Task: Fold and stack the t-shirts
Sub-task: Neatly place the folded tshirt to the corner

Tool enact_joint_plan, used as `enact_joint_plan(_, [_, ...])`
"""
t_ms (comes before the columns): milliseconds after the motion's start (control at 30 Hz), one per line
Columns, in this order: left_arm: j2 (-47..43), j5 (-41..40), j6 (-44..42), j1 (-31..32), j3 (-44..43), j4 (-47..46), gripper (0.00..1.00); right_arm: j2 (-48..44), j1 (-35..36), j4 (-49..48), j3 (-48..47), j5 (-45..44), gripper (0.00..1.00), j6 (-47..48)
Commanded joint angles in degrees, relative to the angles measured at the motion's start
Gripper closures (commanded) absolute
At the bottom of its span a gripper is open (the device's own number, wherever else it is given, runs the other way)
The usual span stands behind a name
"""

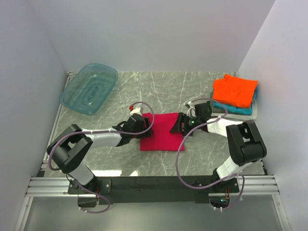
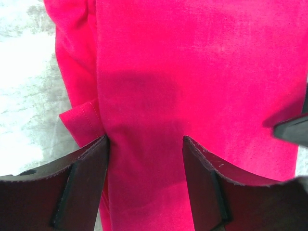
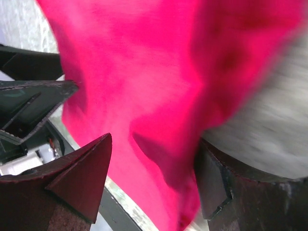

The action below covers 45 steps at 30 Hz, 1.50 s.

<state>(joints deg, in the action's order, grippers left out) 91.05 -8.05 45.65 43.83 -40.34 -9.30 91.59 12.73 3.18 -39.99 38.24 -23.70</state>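
Observation:
The crimson-magenta t-shirt [image 1: 161, 134] lies folded into a rectangle at the table's middle. My left gripper [image 1: 148, 126] is over its left edge, jaws open, with flat cloth [image 2: 192, 72] below and between the fingers [image 2: 91, 159]. My right gripper [image 1: 177, 126] is at the shirt's right edge, jaws open, with a raised fold of the magenta cloth [image 3: 163, 96] between them, against the right finger [image 3: 211, 178]. The orange t-shirt [image 1: 235, 90] lies folded on the teal one [image 1: 243, 110], and the grey-white one [image 1: 255, 113] is at the bottom of that stack, at the far right.
A translucent teal plastic tub [image 1: 89, 88] stands at the back left. The right gripper's fingertip [image 2: 291, 130] shows at the right edge of the left wrist view. White walls close in the table on the left, back and right.

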Motion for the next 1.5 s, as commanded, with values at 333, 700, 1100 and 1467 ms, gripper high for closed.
enact_joint_plan(333, [1.1,3.7,1.2,0.1,1.5,-0.1,0.34,6.3,11.4,-1.3,-5.8,-10.5,0.28,-6.0])
enact_joint_plan(700, [0.2,4.8,1.7,0.1,2.5,-2.5,0.34,9.7,14.1,-2.0,-8.1,-12.3,0.88,-7.4])
enact_joint_plan(1100, [-14.4,-0.7,-4.6,-5.4,0.2,9.1,0.31,3.9,7.8,21.1,-24.4,-23.5,1.00,8.2])
enact_joint_plan(1467, [-23.7,0.0,-2.1,-7.4,9.9,9.7,0.30,7.1,-3.9,38.5,-49.5,-31.4,1.00,20.8])
